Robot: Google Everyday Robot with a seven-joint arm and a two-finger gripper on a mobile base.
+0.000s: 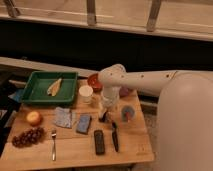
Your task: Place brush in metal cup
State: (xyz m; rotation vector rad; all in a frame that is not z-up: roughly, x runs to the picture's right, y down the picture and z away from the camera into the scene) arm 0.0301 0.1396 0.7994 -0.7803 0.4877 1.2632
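The step in hand looks like the reach for the brush, which lies flat on the table just beside the black block, roughly parallel to it. The gripper hangs just past the block's far end, spread and empty (nothing shows between its fingers). Next it likely needs to drop onto the slim handle and close. The metal cup, well behind the block, sits just right of the gripper.
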